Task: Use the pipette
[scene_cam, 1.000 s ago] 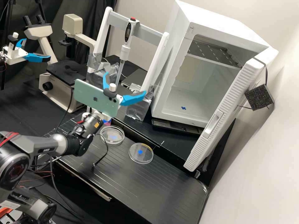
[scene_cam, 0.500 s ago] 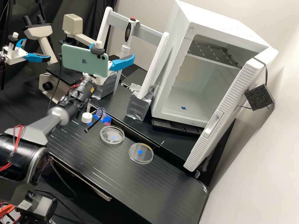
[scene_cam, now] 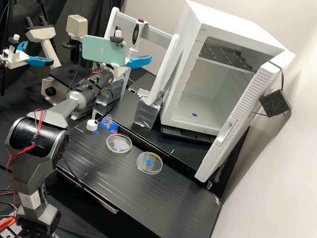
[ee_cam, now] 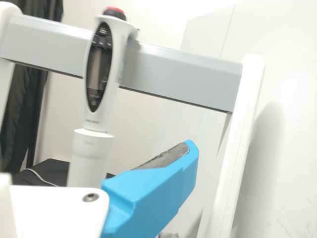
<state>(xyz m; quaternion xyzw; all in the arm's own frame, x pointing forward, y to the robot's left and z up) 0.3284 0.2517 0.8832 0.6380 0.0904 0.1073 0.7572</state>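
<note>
Against the pale wall (scene_cam: 158, 13), your parted, empty jaws have just swung across toward the pipette (scene_cam: 135, 34) on its rack (scene_cam: 164, 71), so you're probably lining up a grasp.

The pipette (ee_cam: 99, 119) is showing white, its top button (ee_cam: 115, 9) bright red; the stand's crossbar (ee_cam: 183, 74) is looking grey, the phone (scene_cam: 94, 51) mint green; thin pale lines are striping the black worktop (scene_cam: 132, 185).
</note>
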